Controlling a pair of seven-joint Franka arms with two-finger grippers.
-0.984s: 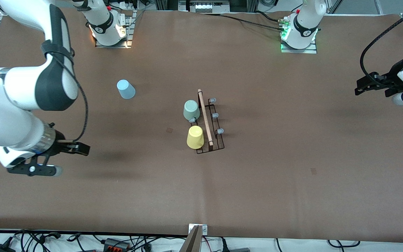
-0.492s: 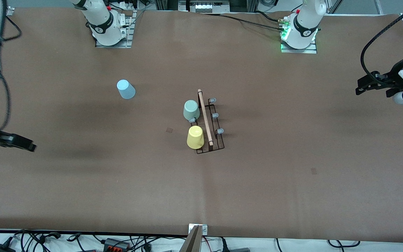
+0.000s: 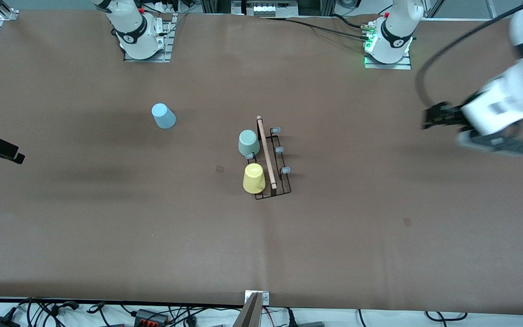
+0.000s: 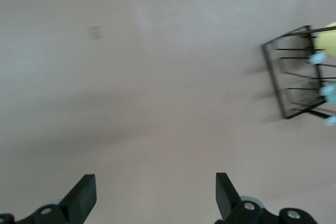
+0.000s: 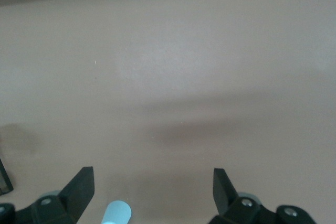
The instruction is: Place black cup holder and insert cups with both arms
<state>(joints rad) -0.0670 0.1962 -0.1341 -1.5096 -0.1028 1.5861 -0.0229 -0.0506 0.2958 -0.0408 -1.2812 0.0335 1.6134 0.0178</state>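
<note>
Black cup holder point(image 3: 270, 159) stands upright on the brown table point(image 3: 357, 236), about mid-table, wooden rod handle point(image 3: 266, 152) on top running toward/away from the front cam. Landmark = the holder.

Cups, all upside down:
- pale green cup point(image 3: 248, 142) sits on a prong on the holder's right-arm side, the farther one from the front cam.
- yellow cup point(image 3: 254, 178) on same side, nearer the front cam, also on a prong.
- one grey-tipped prong point(image 3: 249, 156) shows bare btwn those two; three more bare prongs point(image 3: 279, 149) on the holder's left-arm side.
- light blue cup point(image 3: 163, 116) stands on the table, well apart from the holder, toward the right arm's end and farther from the front cam than it.

Left gripper point(image 4: 155, 195): over bare table well apart from the holder, toward the left arm's end; fingers spread wide, nothing btwn them. Left wrist view shows the holder's wire frame point(image 4: 294, 77) and a bit of the yellow cup point(image 4: 328, 38) at the edge.

Right gripper point(image 5: 152, 192): over the table's right-arm end, well apart from the holder, mostly out of the front view; fingers wide apart, empty. Light blue cup point(image 5: 116, 213) shows low in the right wrist view.
</note>
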